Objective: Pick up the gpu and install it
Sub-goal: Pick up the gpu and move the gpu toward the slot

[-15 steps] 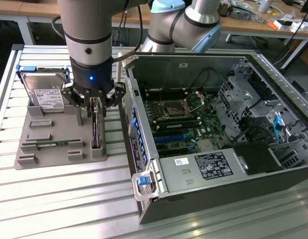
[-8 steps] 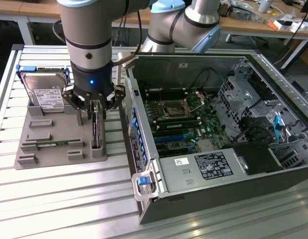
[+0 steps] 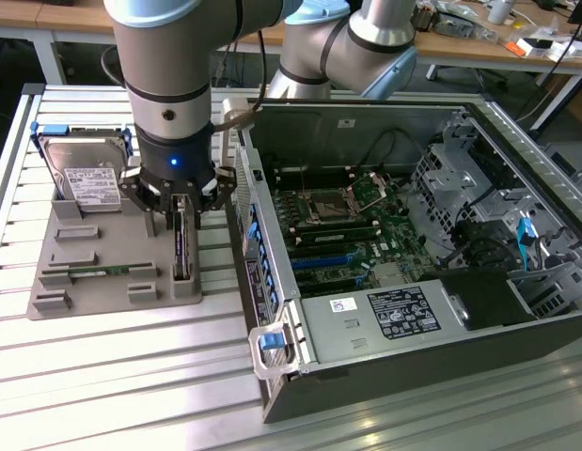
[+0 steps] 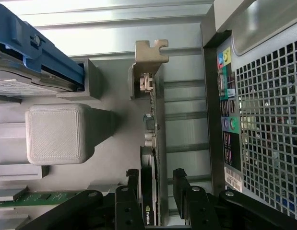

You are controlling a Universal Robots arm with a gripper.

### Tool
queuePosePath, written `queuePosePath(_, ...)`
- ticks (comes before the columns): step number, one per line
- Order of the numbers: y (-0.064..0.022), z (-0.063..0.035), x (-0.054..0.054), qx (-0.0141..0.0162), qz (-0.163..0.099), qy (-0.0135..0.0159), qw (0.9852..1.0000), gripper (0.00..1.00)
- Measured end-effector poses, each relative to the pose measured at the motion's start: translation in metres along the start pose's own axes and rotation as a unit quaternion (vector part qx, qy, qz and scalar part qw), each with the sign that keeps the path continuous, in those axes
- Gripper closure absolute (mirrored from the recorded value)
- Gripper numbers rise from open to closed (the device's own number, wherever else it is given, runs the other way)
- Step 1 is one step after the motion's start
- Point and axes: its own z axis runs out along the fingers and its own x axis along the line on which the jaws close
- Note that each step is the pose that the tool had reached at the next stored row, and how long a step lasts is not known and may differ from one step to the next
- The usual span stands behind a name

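Your gripper [image 3: 181,218] is part open around the gpu [image 3: 182,252], which stands in its gray holder [image 3: 102,296], not lifted, not yet in the computer [image 3: 394,244] at three o'clock.

Silver-grey arm [image 3: 168,85], pale blue joint caps [image 3: 151,9], black tool [image 3: 181,224], blue light [image 3: 174,162]

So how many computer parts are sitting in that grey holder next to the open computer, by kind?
hard drive: 1
gpu: 1
memory stick: 1
Total: 3
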Motion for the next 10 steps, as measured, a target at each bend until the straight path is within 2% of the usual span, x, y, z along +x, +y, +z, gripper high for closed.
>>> queuePosePath(10, -0.0005, 0.0117, 0.000, 0.0000, 0.000, 0.0000, 1.0000, 0.58)
